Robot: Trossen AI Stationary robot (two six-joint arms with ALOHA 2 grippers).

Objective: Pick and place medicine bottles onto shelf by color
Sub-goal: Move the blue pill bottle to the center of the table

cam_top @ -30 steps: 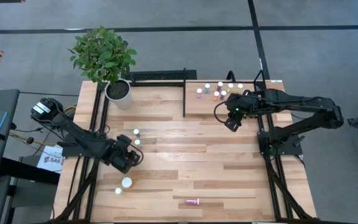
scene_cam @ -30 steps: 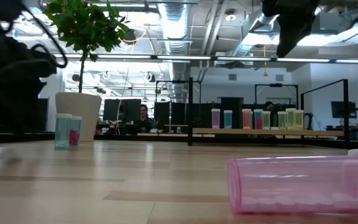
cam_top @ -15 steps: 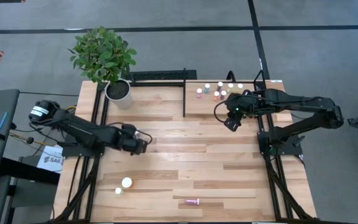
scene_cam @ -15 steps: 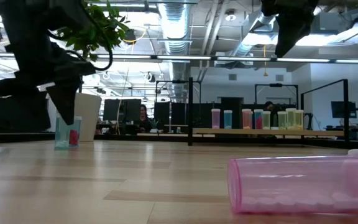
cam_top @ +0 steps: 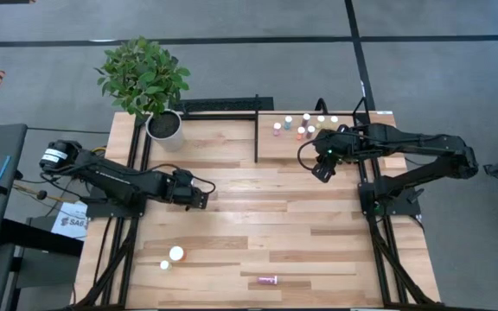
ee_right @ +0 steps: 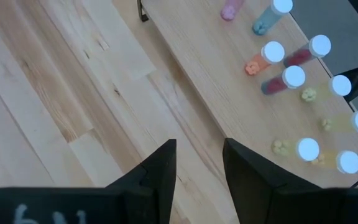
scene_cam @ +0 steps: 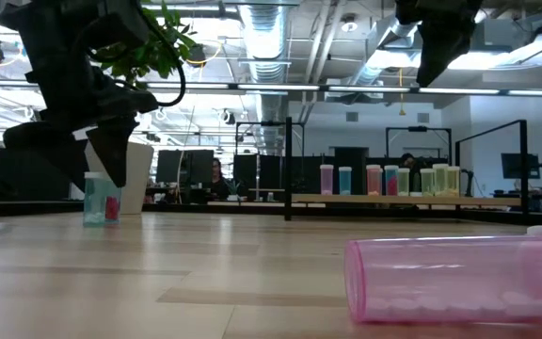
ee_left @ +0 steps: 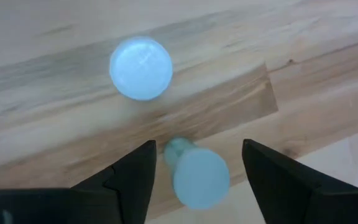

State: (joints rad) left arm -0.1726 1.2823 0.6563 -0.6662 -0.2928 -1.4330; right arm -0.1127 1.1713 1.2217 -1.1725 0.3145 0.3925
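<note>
Two small white-capped medicine bottles stand upright close together left of the table's middle; the low view shows one teal (scene_cam: 92, 198) and one magenta (scene_cam: 113, 200). My left gripper (cam_top: 197, 197) hangs open right above them, pointing steeply down. In the left wrist view its fingers stand on either side of the nearer bottle (ee_left: 201, 179), and the other bottle (ee_left: 140, 67) is just beyond. My right gripper (cam_top: 321, 170) waits high over the shelf's near edge, open a little and holding nothing. Several bottles (cam_top: 305, 127) stand on the shelf (cam_top: 271, 149) at the far right.
A white plant pot (cam_top: 164, 125) stands at the far left. A larger white-capped bottle (cam_top: 176, 253) and a small one (cam_top: 164, 264) stand near the front left. A pink bottle (cam_top: 269, 280) lies on its side near the front edge. Bare planks fill the table's middle.
My left gripper has swung from the table's near left toward the far edge and a little right, rolling its wrist as it went. It now hangs over the two standing bottles. The bottles have kept their places.
</note>
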